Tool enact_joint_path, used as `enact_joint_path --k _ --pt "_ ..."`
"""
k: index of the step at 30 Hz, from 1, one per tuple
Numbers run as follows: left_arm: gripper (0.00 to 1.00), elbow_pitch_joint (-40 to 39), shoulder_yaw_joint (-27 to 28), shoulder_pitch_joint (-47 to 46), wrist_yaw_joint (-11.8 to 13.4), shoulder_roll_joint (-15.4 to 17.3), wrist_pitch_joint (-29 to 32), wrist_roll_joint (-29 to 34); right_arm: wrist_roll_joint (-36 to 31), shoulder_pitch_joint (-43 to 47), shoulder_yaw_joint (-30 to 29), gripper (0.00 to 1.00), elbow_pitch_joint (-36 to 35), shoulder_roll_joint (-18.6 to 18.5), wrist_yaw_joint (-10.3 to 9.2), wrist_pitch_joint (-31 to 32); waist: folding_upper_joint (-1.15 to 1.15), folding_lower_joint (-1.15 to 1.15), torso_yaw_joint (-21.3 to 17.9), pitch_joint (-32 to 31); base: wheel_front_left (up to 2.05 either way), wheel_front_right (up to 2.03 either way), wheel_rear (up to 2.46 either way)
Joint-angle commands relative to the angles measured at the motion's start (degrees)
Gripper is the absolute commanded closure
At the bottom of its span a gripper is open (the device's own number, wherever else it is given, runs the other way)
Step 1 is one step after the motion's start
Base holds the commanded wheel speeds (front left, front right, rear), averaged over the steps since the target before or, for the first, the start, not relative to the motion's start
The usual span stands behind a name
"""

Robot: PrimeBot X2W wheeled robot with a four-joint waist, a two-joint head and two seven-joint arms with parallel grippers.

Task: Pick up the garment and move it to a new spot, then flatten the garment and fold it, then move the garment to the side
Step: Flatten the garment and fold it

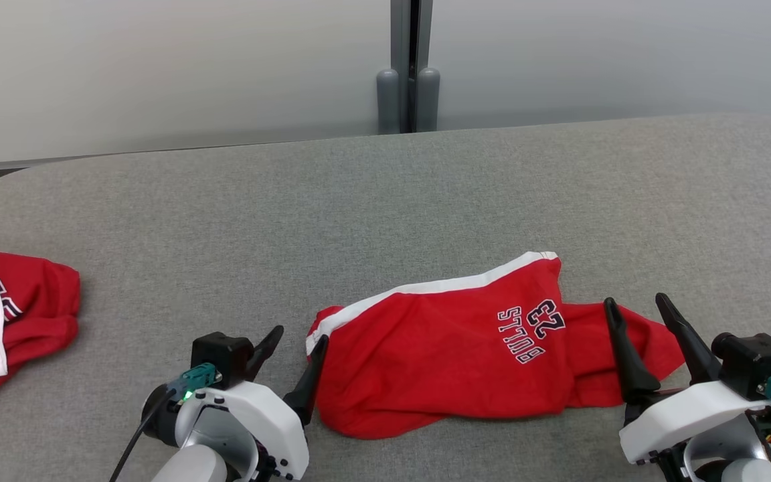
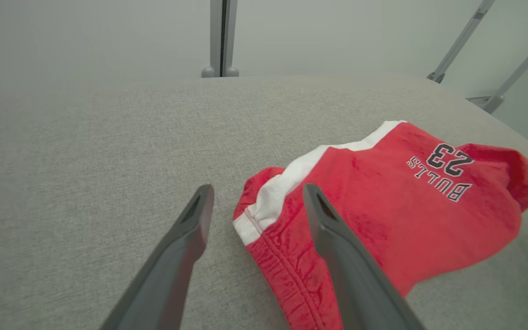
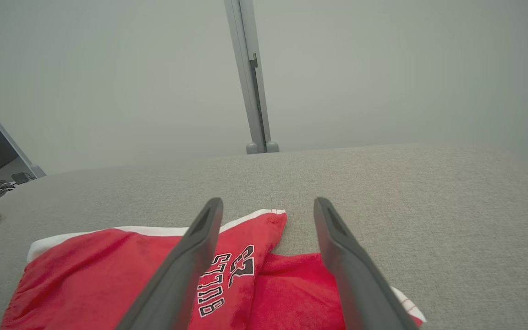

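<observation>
The garment [image 1: 439, 348] lies crumpled on the grey table [image 1: 385, 194], near its front middle. It is red with a white stripe along its far edge and upside-down "BULLS 23" lettering. My left gripper [image 1: 300, 335] stands open at the garment's left end, its right finger just over the striped corner. In the left wrist view, the left gripper [image 2: 257, 188] straddles that corner of the garment [image 2: 383, 201]. My right gripper [image 1: 635, 300] stands open over the garment's right end. In the right wrist view, the right gripper [image 3: 268, 200] frames the lettering on the garment [image 3: 108, 266]. Neither gripper holds anything.
A second red-and-white cloth lump [image 1: 17, 314] lies at the table's far left edge. A grey post [image 1: 409, 67] stands behind the table against a pale wall. Bare grey table surface stretches behind and to the right of the garment.
</observation>
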Motion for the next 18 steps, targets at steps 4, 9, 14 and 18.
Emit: enact_joint_path --k 4,9,14,18 --pt "0.0 3.3 -0.2 -2.3 -1.9 -1.0 0.2 -1.5 0.4 -0.8 -0.2 0.0 0.4 0.0 0.0 -0.5 0.0 0.0 -1.1 1.1 0.0 0.0 0.0" --pt "0.04 7.3 -0.5 -4.5 -3.7 -2.0 0.1 -2.5 0.5 -1.3 -0.1 0.0 0.7 0.1 0.0 -0.8 0.0 0.0 -1.8 2.4 0.0 0.0 0.0" --pt "1.0 10.8 -0.6 -6.4 -5.3 -2.3 0.3 -3.4 0.9 -2.1 0.1 0.0 1.1 0.2 0.0 -1.3 0.0 0.0 -2.4 3.3 0.0 0.0 0.0" --pt "1.0 12.0 -0.4 -7.4 -5.5 -2.2 -1.1 -3.2 1.0 -2.3 -0.5 0.0 1.4 0.3 0.0 -1.8 0.0 0.0 -2.4 3.7 0.0 0.0 0.0"
